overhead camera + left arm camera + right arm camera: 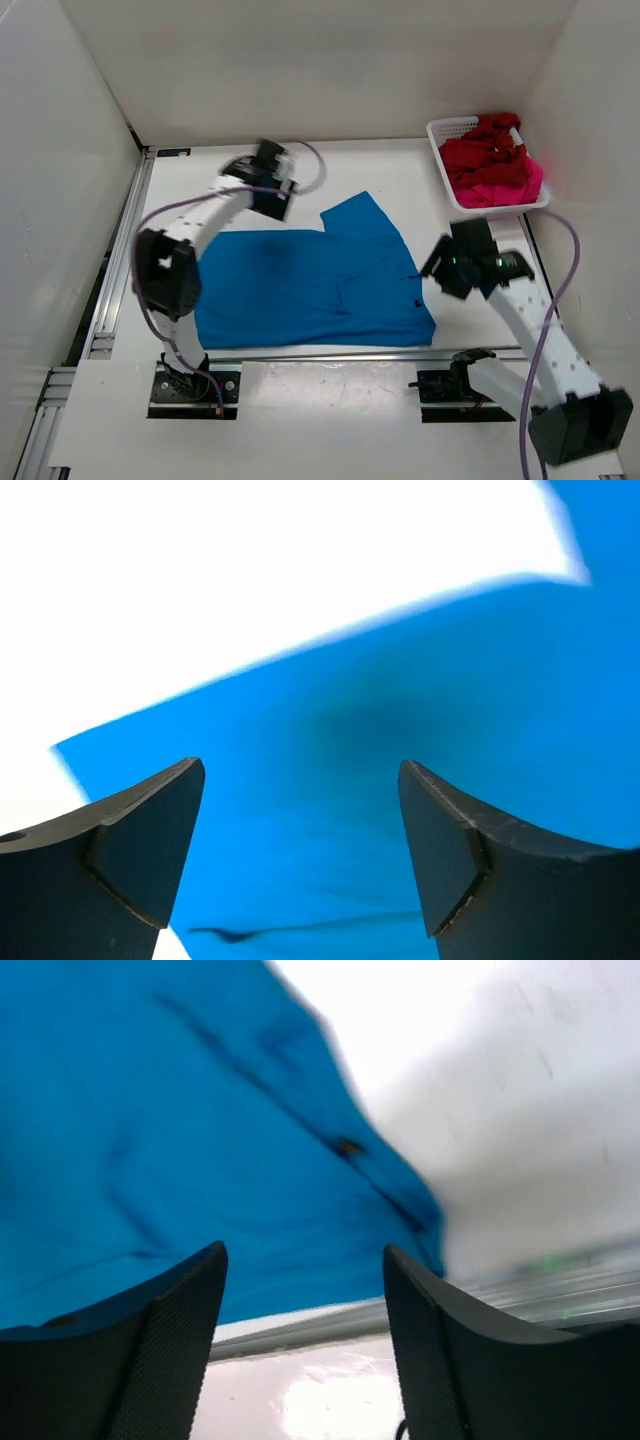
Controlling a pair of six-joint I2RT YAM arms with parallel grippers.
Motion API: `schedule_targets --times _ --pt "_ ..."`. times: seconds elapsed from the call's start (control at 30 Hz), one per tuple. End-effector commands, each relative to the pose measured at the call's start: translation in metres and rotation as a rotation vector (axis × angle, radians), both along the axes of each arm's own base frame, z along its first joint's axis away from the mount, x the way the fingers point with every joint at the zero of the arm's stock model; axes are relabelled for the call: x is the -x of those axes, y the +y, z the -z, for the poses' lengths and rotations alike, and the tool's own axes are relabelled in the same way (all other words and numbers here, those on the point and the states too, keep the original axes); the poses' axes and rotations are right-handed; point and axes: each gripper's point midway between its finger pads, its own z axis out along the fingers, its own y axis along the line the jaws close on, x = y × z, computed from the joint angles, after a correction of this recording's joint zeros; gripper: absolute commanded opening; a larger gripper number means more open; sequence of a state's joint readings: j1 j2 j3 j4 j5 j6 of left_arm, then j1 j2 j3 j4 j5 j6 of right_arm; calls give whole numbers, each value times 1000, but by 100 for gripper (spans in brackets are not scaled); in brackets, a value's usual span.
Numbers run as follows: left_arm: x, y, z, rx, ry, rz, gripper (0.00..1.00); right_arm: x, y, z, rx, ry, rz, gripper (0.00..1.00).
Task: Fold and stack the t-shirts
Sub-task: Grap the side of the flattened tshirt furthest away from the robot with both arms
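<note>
- White counter, walled on three sides: blue shirt (310, 285) lies flat at centre, one sleeve sticking out toward 1 o'clock.
- Red shirt (485, 150) and pink shirt (515, 185) sit bunched in the basket (437, 128) at 1 o'clock, unfolded.
- Risk: an off-corner grab on that loose sleeve would likely skew the fold.
- Left tool (300, 780): jaws wide, empty, above the shirt's 11 o'clock edge.
- Right tool (305, 1260): jaws wide, empty, near the 4 o'clock corner.

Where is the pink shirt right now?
In the top view, the pink shirt lies in the white basket at the far right corner of the table, bunched against the dark red shirt.
</note>
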State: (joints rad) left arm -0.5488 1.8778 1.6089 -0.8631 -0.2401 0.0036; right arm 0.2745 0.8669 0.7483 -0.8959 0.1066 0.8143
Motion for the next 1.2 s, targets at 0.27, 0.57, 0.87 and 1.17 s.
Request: schedule_targets --times 0.27,0.57,0.87,1.17 --pt "-32 231 -4 234 0 -534 95 -276 111 -58 191 -98 -425 75" --pt "-43 273 32 335 49 -618 97 -360 145 65 143 -73 -202 92" --pt "-39 255 69 416 157 -588 100 -333 133 106 221 47 -152 80" --pt "-27 246 101 369 234 -591 85 -333 141 108 187 56 -168 17"
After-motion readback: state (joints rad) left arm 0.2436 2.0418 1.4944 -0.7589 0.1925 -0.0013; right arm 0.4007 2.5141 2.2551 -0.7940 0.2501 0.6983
